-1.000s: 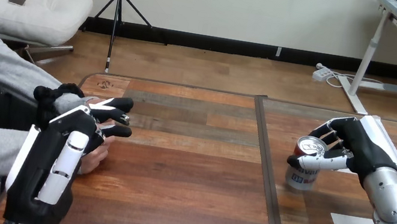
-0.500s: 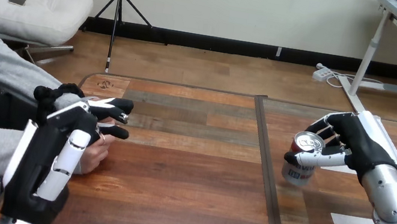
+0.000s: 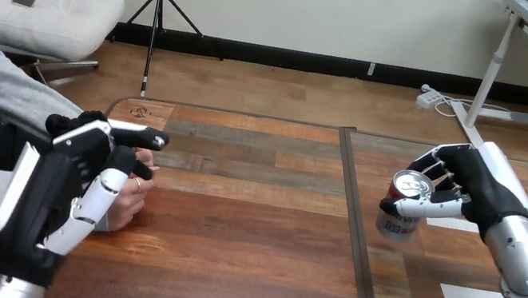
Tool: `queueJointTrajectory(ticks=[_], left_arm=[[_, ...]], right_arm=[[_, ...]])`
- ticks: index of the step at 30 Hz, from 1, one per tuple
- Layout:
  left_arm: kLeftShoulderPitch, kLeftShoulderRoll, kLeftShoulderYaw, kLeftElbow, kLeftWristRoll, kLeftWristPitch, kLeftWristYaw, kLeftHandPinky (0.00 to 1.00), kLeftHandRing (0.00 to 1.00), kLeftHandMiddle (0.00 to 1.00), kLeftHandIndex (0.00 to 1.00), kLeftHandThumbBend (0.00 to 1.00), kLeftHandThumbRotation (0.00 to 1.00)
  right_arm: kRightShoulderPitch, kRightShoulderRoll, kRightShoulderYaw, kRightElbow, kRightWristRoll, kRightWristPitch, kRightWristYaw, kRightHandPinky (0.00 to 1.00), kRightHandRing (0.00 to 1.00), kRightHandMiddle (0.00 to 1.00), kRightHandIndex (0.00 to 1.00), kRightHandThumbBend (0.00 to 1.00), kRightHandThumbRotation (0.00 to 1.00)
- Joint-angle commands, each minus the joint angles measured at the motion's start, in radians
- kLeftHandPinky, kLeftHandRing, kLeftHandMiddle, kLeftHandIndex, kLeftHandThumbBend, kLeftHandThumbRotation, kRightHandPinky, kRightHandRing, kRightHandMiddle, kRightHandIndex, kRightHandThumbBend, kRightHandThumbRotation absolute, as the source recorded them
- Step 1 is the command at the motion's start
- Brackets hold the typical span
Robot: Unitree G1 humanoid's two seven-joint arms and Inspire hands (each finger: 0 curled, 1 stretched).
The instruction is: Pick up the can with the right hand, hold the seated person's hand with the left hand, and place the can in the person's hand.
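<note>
One can (image 3: 398, 224), one left hand (image 3: 69, 181), one right hand (image 3: 480, 193), seemingly a person's two hands, two tables (image 3: 246, 235)

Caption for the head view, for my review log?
Right hand grips the can at the view's right; left hand is over the person's hand at the view's left.

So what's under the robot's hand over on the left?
The person's hand is under the left hand. Much of it is in plain view, and it is not being held.
</note>
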Motion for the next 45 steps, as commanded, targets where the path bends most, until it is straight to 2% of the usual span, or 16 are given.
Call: queueJointTrajectory(ticks=[1,4,7,11,16,19,23,28,37,45], left_arm=[[-0.064,0.043,0.025,-0.01,0.055,-0.017,0.052,0.51,0.69,0.71,0.66,0.93,0.82],[-0.06,0.047,0.034,-0.046,0.101,-0.002,0.094,0.53,0.73,0.75,0.7,0.97,0.84],[-0.068,0.065,0.044,-0.054,0.149,-0.019,0.128,0.54,0.75,0.78,0.72,0.99,0.85],[-0.063,0.089,0.039,-0.098,0.141,0.016,0.13,0.59,0.8,0.82,0.75,1.0,0.84],[-0.069,0.112,0.044,-0.122,0.16,0.032,0.148,0.68,0.86,0.86,0.79,1.0,0.8],[-0.068,0.133,0.038,-0.146,0.144,0.063,0.133,0.73,0.89,0.89,0.82,1.0,0.77],[-0.074,0.157,0.042,-0.166,0.17,0.079,0.14,0.79,0.92,0.91,0.85,1.0,0.72],[-0.077,0.178,0.033,-0.19,0.162,0.114,0.13,0.81,0.93,0.92,0.85,1.0,0.67],[-0.083,0.208,0.023,-0.183,0.181,0.121,0.134,0.83,0.94,0.93,0.86,1.0,0.63],[-0.078,0.224,0.024,-0.182,0.251,0.128,0.168,0.83,0.93,0.92,0.86,1.0,0.61]], right_arm=[[-0.04,-0.036,-0.013,-0.06,0.014,-0.028,-0.001,0.38,0.4,0.44,0.45,0.78,0.0],[-0.039,-0.034,-0.011,-0.059,0.012,-0.024,-0.004,0.38,0.4,0.44,0.45,0.78,0.0],[-0.038,-0.031,-0.012,-0.062,0.015,-0.021,-0.001,0.38,0.4,0.44,0.45,0.78,0.0],[-0.036,-0.029,-0.014,-0.063,0.02,-0.021,0.007,0.38,0.41,0.44,0.45,0.78,0.0],[-0.035,-0.029,-0.01,-0.065,0.016,-0.022,0.006,0.38,0.4,0.44,0.45,0.78,0.0],[-0.035,-0.027,-0.011,-0.061,0.018,-0.018,0.007,0.37,0.4,0.44,0.45,0.78,0.0],[-0.035,-0.024,-0.012,-0.063,0.018,-0.016,0.009,0.37,0.4,0.44,0.45,0.78,0.0],[-0.036,-0.023,-0.01,-0.063,0.016,-0.009,0.01,0.37,0.4,0.44,0.45,0.77,0.0],[-0.036,-0.02,-0.013,-0.058,0.02,-0.012,0.011,0.37,0.4,0.44,0.46,0.78,0.0],[-0.038,-0.022,-0.003,-0.057,0.008,-0.004,0.003,0.36,0.39,0.44,0.45,0.78,0.0]])
